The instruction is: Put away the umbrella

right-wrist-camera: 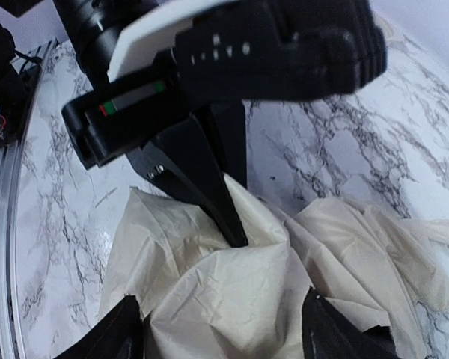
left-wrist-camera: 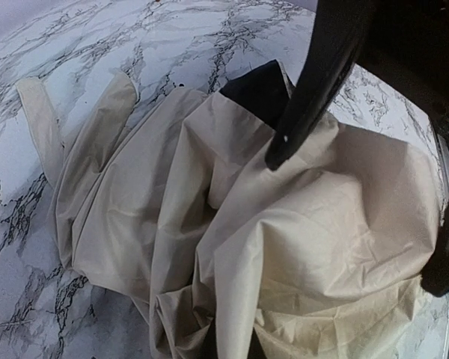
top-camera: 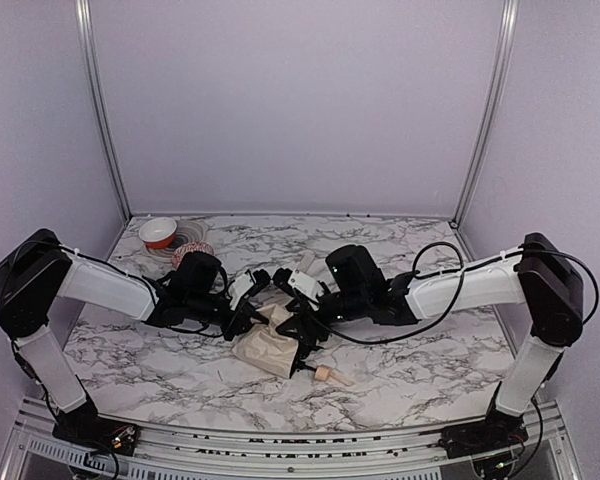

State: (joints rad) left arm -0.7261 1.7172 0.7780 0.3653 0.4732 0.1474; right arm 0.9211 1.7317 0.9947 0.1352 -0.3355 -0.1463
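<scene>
The umbrella (top-camera: 265,352) lies crumpled at the table's front centre, cream canopy bunched up, with its tan knob handle (top-camera: 326,374) pointing toward the front right. My left gripper (top-camera: 257,322) comes in from the left. In the right wrist view its black fingers meet at a point (right-wrist-camera: 238,236), shut on a fold of the cream fabric (right-wrist-camera: 232,299). My right gripper (top-camera: 302,328) is over the same heap from the right, open, and its two fingertips (right-wrist-camera: 116,336) stand wide apart on either side of a hump of cloth. The left wrist view is filled by the canopy (left-wrist-camera: 209,224), which hides the left fingers.
A white and red bowl (top-camera: 159,232) and a round roll (top-camera: 192,250) sit at the back left of the marble table (top-camera: 450,360). The two arms nearly touch above the umbrella. A metal rail (top-camera: 280,445) runs along the near edge.
</scene>
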